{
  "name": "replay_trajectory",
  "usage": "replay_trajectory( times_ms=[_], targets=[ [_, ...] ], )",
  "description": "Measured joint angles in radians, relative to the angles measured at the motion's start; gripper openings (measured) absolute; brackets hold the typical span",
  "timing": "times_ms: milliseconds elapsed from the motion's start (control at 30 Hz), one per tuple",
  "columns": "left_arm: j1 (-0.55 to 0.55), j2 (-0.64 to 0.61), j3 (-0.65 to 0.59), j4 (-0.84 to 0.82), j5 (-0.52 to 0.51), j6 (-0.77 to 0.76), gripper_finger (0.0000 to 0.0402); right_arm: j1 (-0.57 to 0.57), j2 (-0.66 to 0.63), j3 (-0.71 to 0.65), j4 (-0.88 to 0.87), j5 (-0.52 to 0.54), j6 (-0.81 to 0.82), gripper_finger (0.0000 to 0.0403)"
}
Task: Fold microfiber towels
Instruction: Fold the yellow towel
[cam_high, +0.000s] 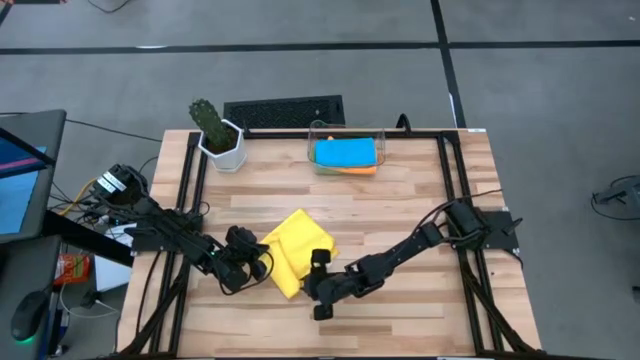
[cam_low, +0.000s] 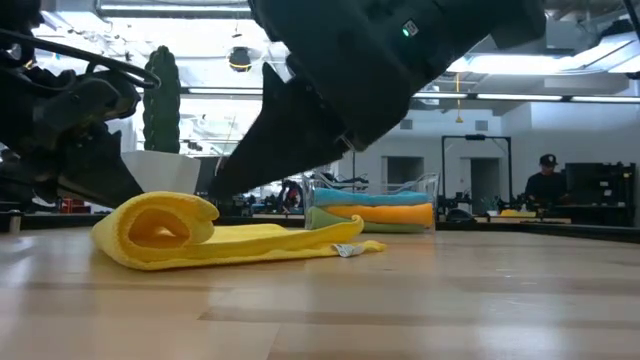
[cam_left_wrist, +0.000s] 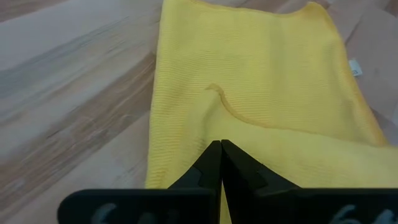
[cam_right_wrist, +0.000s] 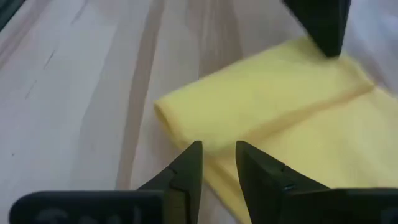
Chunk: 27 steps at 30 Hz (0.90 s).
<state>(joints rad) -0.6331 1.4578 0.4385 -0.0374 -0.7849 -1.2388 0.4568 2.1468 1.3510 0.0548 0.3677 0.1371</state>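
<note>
While both my arms reach in low over the wooden table (cam_high: 400, 190), the yellow towel (cam_high: 297, 250) lies between them near the front middle of the table, partly folded, one edge rolled over into a thick soft loop in the low view. My left gripper (cam_left_wrist: 221, 155) sits at the towel's left side — fingers pressed fully together, their tips lying on the yellow cloth; whether any fabric is pinched between them I cannot tell. My right gripper (cam_right_wrist: 219, 163) is at the towel's front right corner, fingers parted by a narrow gap, just at the folded edge — nothing is held between them that I can see.

Blue towel (cam_high: 345, 151) lies folded on top in the clear bin (cam_high: 382, 135) at the back of the table, orange towel (cam_high: 357, 170) beneath it, green towel (cam_low: 335, 218) lowest in the stack.

Potted cactus (cam_high: 216, 130) stands at the back left, well apart from the yellow towel.
</note>
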Motion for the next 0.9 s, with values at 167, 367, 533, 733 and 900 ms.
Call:
replay_trajectory(
  times_ms=[167, 367, 533, 733, 900],
  targets=[
    [0.0, 0.0, 0.0, -0.001, 0.009, 0.0, 0.0, 0.002, 0.0, 0.0, -0.004, -0.026, -0.043, 0.013],
    [0.0, 0.0, 0.0, -0.004, 0.013, -0.008, 0.0, 0.02, 0.0, 0.013, -0.034, -0.029, -0.018, 0.0177],
    [0.0, 0.0, 0.0, -0.009, 0.013, -0.01, 0.0, 0.038, 0.01, 0.08, -0.044, -0.001, -0.09, 0.0235],
    [0.0, 0.0, 0.0, -0.01, 0.013, -0.022, 0.0, 0.018, 0.02, 0.095, -0.063, 0.035, -0.128, 0.0255],
    [0.0, 0.0, 0.0, -0.01, 0.013, -0.022, 0.0, 0.012, 0.021, 0.094, -0.076, 0.022, -0.16, 0.0255]
  ],
)
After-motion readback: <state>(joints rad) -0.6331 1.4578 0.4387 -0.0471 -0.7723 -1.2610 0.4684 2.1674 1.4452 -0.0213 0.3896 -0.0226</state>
